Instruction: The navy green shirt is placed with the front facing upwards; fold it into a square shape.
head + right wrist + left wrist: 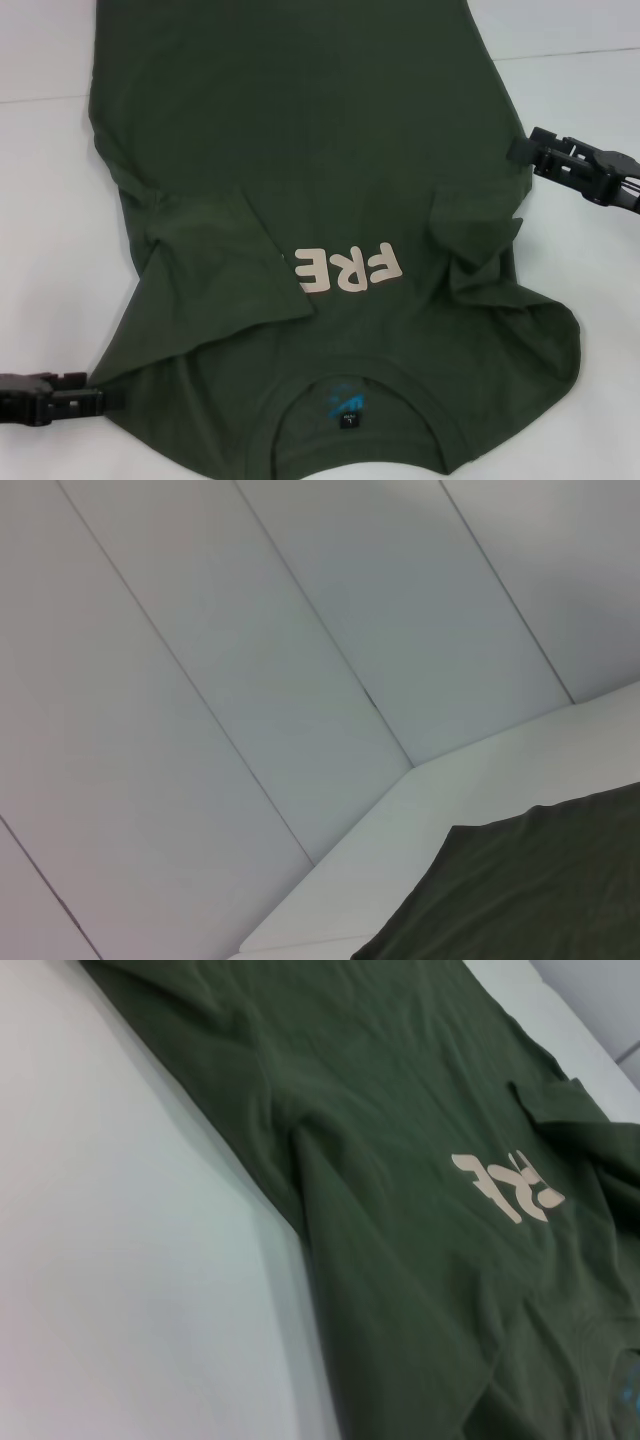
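Flanking your dark olive-green cotton T-shirt (330, 150), left gripper (92, 400) and right gripper (527, 150) touch its edges; whether either is clamped, you cannot tell.

Bare table (40, 200) flanks the shirt (300, 130) (both sides open).

one navy green shirt (330, 160), two pincers

Cream letters "FRE" show on the navy green shirt (300, 150) chest.
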